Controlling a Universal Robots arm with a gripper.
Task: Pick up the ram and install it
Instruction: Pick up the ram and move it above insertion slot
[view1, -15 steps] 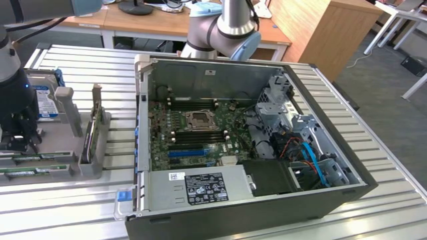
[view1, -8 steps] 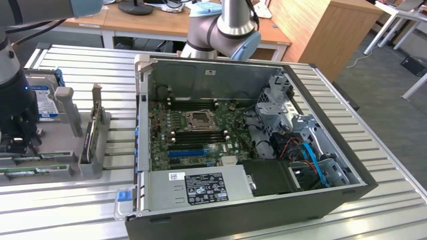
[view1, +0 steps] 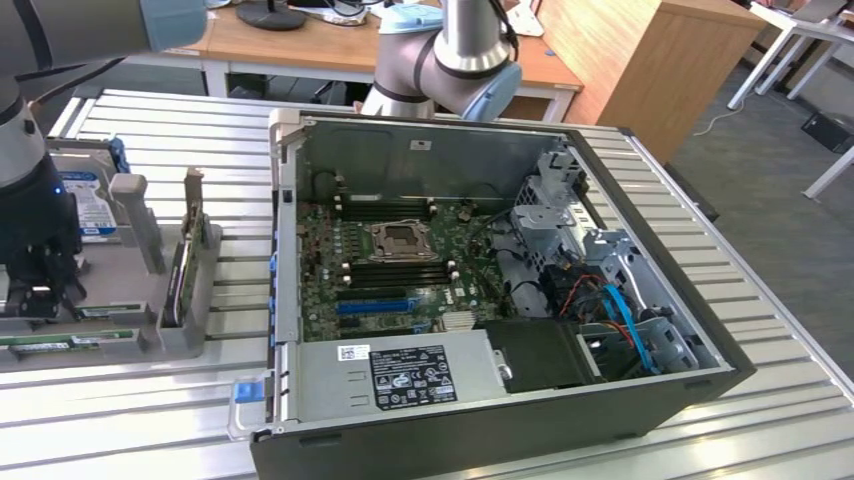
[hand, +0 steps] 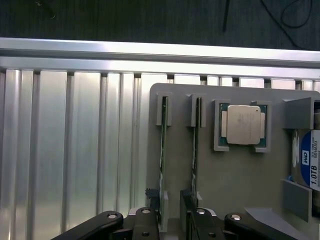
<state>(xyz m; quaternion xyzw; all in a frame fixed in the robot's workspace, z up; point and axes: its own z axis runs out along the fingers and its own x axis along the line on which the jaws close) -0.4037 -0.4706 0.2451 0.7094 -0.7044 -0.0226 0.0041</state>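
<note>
Hanging over the grey fixture tray (view1: 131, 285) at nine o'clock in the exterior view, the gripper (view1: 38, 295) has its fingers only a little apart and holds nothing. In the wrist view the gripper (hand: 171, 221) sits at the near end of two green sticks standing on edge in the tray's (hand: 230, 185) narrow slots. These are the ram (hand: 163, 150) and a second ram stick (hand: 195, 150) just beside it. One dark fingertip stands close to each stick's end (whether either stick is touched cannot be told).

In the exterior view the ram (view1: 60, 344) shows as a thin green strip along the tray, at about six o'clock from the gripper. Beyond the second stick, a processor (hand: 243, 125) lies in a square recess. Past that is a blue-labelled hard drive (hand: 311, 165), which the exterior view puts at twelve o'clock from the gripper (view1: 80, 205).

The open computer case (view1: 284, 200) fills the middle of the exterior view, at three o'clock from the tray. Inside lies the motherboard (view1: 461, 285), with its processor socket (view1: 399, 241) and long black memory slots (view1: 400, 268). A power supply (view1: 400, 375) sits at the case's six o'clock, and a drive cage with loose cables (view1: 601, 290) at its three o'clock.

Between the tray and the motherboard stand an upright expansion card (view1: 180, 270) in the tray and the case's side wall. All of it rests on a slatted metal table (view1: 174, 130), with a wooden desk (view1: 307, 45) at twelve o'clock.
</note>
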